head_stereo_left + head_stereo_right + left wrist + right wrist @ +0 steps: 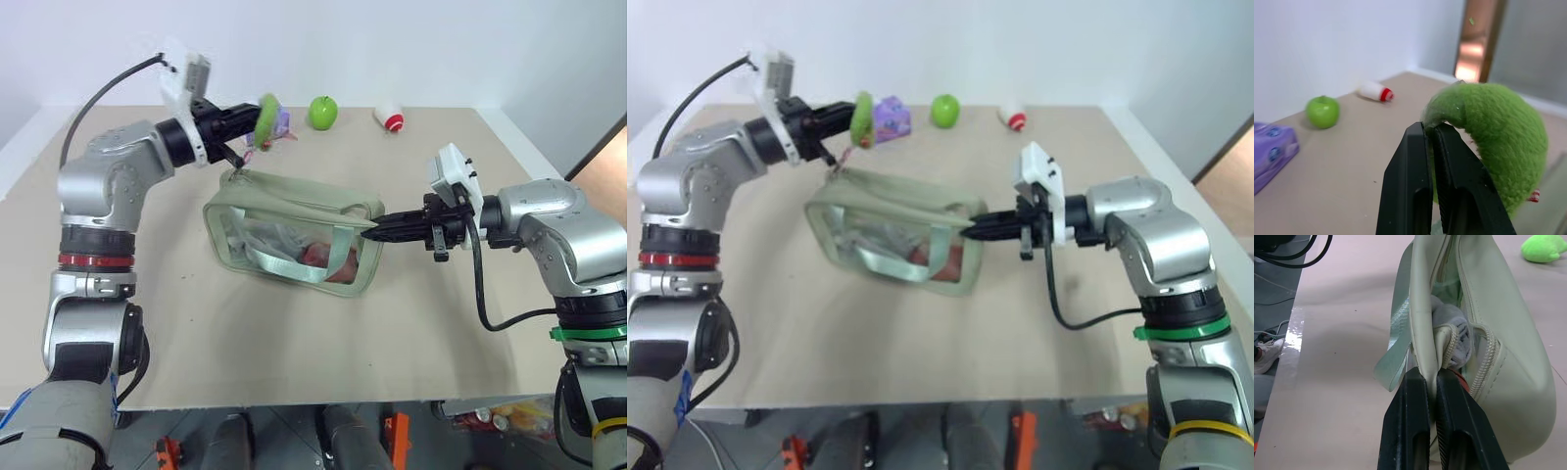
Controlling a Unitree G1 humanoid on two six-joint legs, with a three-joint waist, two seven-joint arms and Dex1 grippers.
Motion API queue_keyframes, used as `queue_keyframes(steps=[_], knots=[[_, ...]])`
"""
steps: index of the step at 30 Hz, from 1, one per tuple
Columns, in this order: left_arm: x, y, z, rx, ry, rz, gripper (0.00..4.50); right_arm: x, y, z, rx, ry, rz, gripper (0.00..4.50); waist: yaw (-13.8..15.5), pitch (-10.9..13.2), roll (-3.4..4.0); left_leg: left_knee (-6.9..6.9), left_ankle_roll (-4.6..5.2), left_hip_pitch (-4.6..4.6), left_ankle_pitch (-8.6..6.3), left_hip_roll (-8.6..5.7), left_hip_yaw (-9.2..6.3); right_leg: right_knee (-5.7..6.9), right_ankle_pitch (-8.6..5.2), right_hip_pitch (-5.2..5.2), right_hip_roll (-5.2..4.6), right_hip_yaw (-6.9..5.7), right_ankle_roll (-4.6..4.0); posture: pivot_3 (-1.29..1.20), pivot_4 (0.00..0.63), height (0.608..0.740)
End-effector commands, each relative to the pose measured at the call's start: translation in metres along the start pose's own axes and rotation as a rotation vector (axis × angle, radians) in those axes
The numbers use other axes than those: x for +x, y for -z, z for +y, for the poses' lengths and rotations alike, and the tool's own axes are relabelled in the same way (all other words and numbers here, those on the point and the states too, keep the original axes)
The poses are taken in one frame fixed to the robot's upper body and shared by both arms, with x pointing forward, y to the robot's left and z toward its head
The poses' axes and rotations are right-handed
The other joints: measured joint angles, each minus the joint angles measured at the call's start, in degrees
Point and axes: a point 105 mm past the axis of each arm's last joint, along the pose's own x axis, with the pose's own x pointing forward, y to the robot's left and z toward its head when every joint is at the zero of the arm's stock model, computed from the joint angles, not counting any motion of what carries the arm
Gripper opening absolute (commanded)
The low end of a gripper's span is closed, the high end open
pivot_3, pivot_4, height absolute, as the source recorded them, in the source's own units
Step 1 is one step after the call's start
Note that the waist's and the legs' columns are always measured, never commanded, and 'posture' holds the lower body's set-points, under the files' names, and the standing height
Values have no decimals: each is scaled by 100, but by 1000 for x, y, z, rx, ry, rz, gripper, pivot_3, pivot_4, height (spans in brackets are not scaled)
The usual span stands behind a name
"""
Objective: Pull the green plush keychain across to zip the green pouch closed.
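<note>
While pinched, the green plush keychain point(1493, 137) fills the left claw point(1431, 132).

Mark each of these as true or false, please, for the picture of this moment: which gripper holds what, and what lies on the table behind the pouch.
1. The left gripper is shut on the green plush keychain. True.
2. The right gripper is open and hangs free above the table. False: it is shut on the end of the green pouch.
3. A green apple lies on the table behind the pouch. True.
4. The pouch is empty. False: things show through its clear side, among them something red.
5. A purple pack lies near the keychain. True.
6. The apple is inside the pouch. False: it lies on the table, apart from the pouch.
</note>
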Motion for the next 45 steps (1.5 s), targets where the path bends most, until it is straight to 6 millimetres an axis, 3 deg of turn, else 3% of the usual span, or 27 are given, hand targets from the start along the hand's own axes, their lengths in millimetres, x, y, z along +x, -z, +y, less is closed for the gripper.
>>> queue_keyframes(steps=[1,5,9,14,18,20,30,33,36,41,45], knots=[[11,-20,-28,186,154,1,199,-6,-16,2,-68,18,-41,0,1,0,0,0,0,0,0,0,0,0,0,0,0,0,0,0,150,740],[17,-11,-61,332,362,73,199,-6,-16,3,-69,21,-42,0,5,0,1,2,0,-5,0,-1,2,-2,-10,0,-2,5,-15,0,150,740],[22,-14,-76,438,461,89,199,-6,-16,4,-69,24,-46,0,6,2,3,2,0,-4,0,-1,2,-1,-12,-1,-1,6,-19,0,150,740],[31,-37,-79,504,459,29,199,-5,-17,4,-65,26,-53,0,13,2,3,13,1,-8,0,-2,3,-1,-10,0,-1,8,-16,0,150,740],[33,-81,-72,520,388,-90,199,-3,-16,5,-64,24,-55,0,8,5,5,14,1,-9,0,-2,4,-1,-10,-1,-1,11,-14,0,150,740],[32,-89,-64,529,349,-100,199,-3,-16,4,-63,23,-56,0,2,7,7,14,1,-12,0,-2,3,-1,-9,-6,2,11,-13,0,150,740],[5,-33,-13,774,242,259,199,3,-18,3,-68,0,-74,0,-3,10,28,10,10,-8,-5,0,5,2,-11,-5,6,15,-14,0,150,740],[1,-23,-9,819,254,308,199,4,-18,2,-70,-4,-75,0,1,11,29,10,10,-9,-5,-1,8,1,-12,-6,5,18,-15,0,150,740],[10,-29,-23,809,299,251,199,5,-18,1,-70,-9,-79,0,6,11,29,11,10,-13,-5,-1,6,1,-14,-7,5,15,-16,0,150,740],[32,-50,-66,772,402,94,199,9,-19,1,-70,-18,-87,0,16,11,28,24,10,-20,-5,-1,4,1,-12,-6,4,16,-12,0,150,740],[37,-58,-92,751,479,31,199,9,-19,2,-71,-23,-89,0,-4,12,31,25,11,-18,-6,-1,4,2,-5,-6,6,18,-1,0,150,740]])
